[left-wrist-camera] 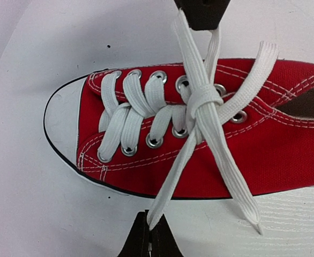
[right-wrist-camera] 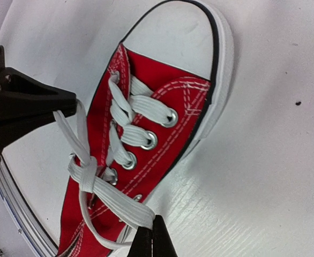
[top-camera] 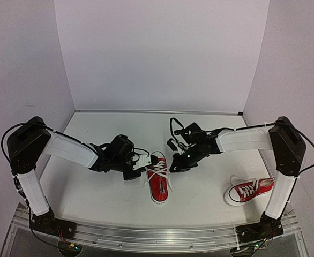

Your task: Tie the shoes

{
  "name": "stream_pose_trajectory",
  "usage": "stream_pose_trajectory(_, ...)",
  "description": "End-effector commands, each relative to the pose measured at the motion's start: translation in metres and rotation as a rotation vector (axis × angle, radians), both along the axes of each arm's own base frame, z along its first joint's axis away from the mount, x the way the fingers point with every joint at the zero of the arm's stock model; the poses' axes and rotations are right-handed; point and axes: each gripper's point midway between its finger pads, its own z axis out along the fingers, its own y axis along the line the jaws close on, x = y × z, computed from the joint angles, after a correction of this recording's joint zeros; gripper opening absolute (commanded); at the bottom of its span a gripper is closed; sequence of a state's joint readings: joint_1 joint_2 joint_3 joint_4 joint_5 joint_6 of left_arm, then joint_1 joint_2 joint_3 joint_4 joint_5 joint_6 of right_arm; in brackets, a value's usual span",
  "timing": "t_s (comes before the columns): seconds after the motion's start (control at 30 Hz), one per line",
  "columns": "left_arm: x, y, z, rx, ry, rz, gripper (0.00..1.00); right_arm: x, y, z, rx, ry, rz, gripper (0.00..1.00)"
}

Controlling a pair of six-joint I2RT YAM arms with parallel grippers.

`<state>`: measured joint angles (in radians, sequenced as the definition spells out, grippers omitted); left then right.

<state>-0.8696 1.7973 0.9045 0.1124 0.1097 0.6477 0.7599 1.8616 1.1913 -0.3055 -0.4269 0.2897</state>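
One red shoe [top-camera: 158, 184] with a white toe cap lies mid-table, toe toward the back wall. Its white laces [left-wrist-camera: 202, 101] are crossed into a knot over the tongue. My left gripper [top-camera: 144, 169] sits just left of this shoe and is shut [left-wrist-camera: 149, 233] on a lace strand that runs taut from the knot. My right gripper [top-camera: 174, 168] stands at the shoe's right side, shut [right-wrist-camera: 152, 238] on a flat fold of lace [right-wrist-camera: 126, 202]. The opposite gripper shows in each wrist view, pulling away from the knot [right-wrist-camera: 84, 174]. The second shoe [top-camera: 249, 190] lies untouched at the near right.
A white table [top-camera: 103, 193] carries both shoes, with white walls behind and at the sides. A metal rail [top-camera: 157, 235] runs along the near edge. A loose lace end [left-wrist-camera: 248, 211] trails onto the table beside the shoe.
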Motion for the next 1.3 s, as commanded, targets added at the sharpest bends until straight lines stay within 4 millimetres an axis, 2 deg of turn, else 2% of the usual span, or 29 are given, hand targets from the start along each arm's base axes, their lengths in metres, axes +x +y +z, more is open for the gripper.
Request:
stream_pose_trajectory(0.0,0.009,0.014,0.017,0.003,-0.039,0.044,0.0,0.006,-0.024,0.012,-0.037,-0.047,-0.069,0.0)
stream_pose_trajectory(0.23,0.015,0.032,0.009,0.059,-0.04,0.085,0.0,0.003,-0.049,-0.005,-0.117,-0.04,-0.112,0.0)
stream_pose_trajectory(0.43,0.018,0.039,0.003,0.078,-0.033,0.108,0.0,0.001,-0.066,-0.017,-0.164,-0.03,-0.131,0.0)
stream_pose_trajectory(0.8,0.031,0.06,-0.009,0.149,-0.043,0.18,0.0,-0.003,-0.072,-0.031,-0.188,-0.006,-0.129,0.0)
stream_pose_trajectory(0.97,0.03,0.063,-0.02,0.197,-0.017,0.173,0.0,-0.004,-0.057,-0.02,-0.113,0.006,-0.106,0.0)
stream_pose_trajectory(1.1,0.029,0.049,-0.007,0.137,-0.004,0.143,0.0,-0.008,-0.03,0.0,-0.004,-0.002,-0.052,0.0)
stream_pose_trajectory(1.17,0.023,0.035,0.004,0.091,0.002,0.106,0.0,-0.012,-0.013,0.012,0.031,-0.019,-0.02,0.01)
stream_pose_trajectory(1.2,0.022,0.029,0.009,0.085,-0.005,0.097,0.01,-0.014,-0.007,0.018,0.046,-0.025,-0.009,0.04)
stream_pose_trajectory(1.27,0.017,0.02,0.017,0.094,-0.027,0.083,0.16,-0.014,0.005,0.033,0.083,-0.044,0.003,0.19)
